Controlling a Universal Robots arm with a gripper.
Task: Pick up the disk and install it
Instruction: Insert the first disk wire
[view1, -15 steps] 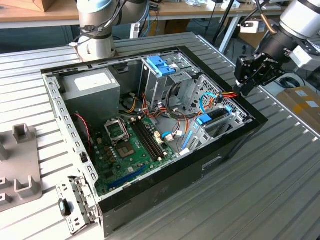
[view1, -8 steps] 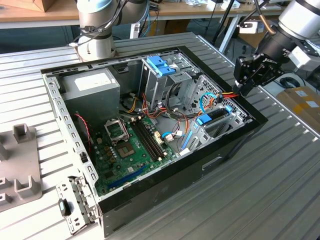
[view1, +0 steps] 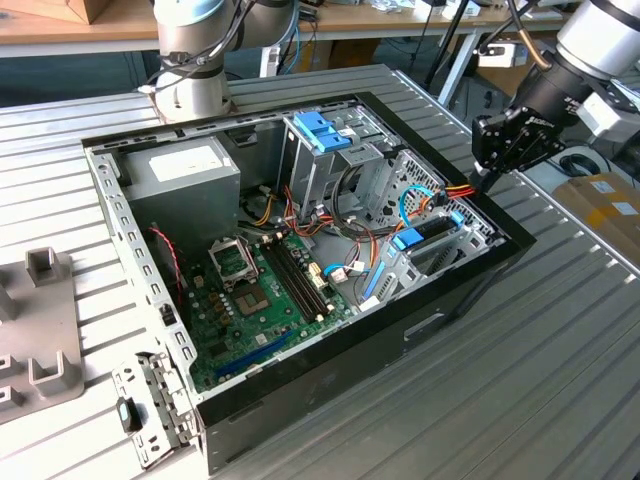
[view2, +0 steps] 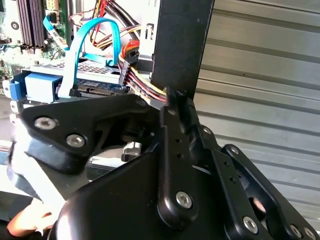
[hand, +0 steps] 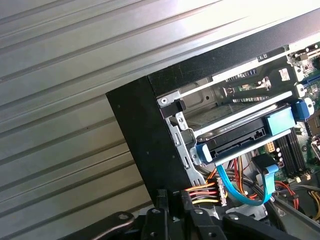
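- Open computer case lies on its side on the ribbed metal surface; motherboard, grey power supply box and an upright drive cage with a blue latch are exposed.
- The disk sits in the bay at the case corner nearest the arm, blue frame along its edges, connector edge facing out. In the exterior view it is the blue-trimmed slab at the exterior view's right end of the case.
- Blue data ribbon and a bundle of coloured power wires hang just beside that connector edge.
- The hand hovers over that corner, just above the wires. Its fingers are nearly closed; nothing visible is held.
- Handling, my judgement: rigid, dense for its size, smooth metal face likely slippery, shock-sensitive. Best taken by the plastic side rails, not the label face or connector end.
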